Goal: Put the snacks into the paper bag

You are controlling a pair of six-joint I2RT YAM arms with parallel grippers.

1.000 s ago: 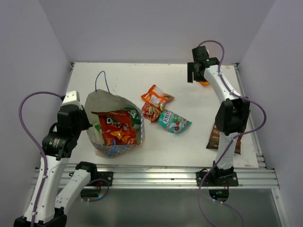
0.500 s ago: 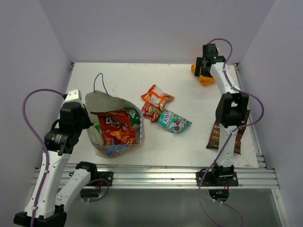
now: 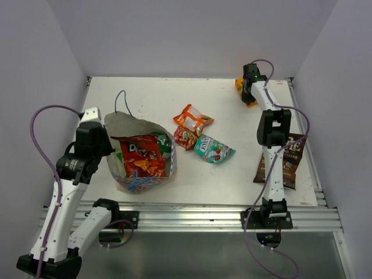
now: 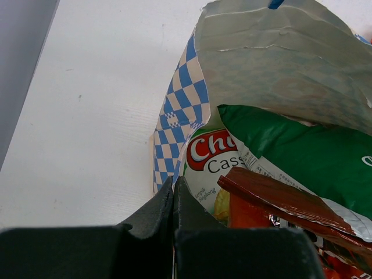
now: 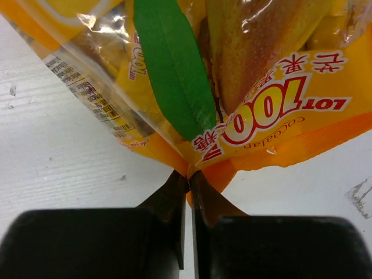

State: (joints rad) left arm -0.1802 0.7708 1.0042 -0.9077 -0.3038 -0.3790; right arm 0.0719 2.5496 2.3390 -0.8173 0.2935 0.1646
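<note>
Paper bag point(image 3: 123, 124): one
Packets outside the bag: five – orange packet point(image 3: 192, 118), red packet point(image 3: 185, 138), teal packet point(image 3: 213, 149), dark brown packet point(image 3: 295, 154), yellow-orange packet point(image 5: 244, 70)
Packets showing inside the bag point(image 3: 139, 152): at least three, full count hidden
Robot arms: two – left arm point(image 3: 75, 168), right arm point(image 3: 273, 128)

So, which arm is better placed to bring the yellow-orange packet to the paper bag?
Right. The right hand is shut on a corner of the yellow-orange packet, so it probably only needs to carry it over. The left hand is far away, pinching the rim of the paper bag.
</note>
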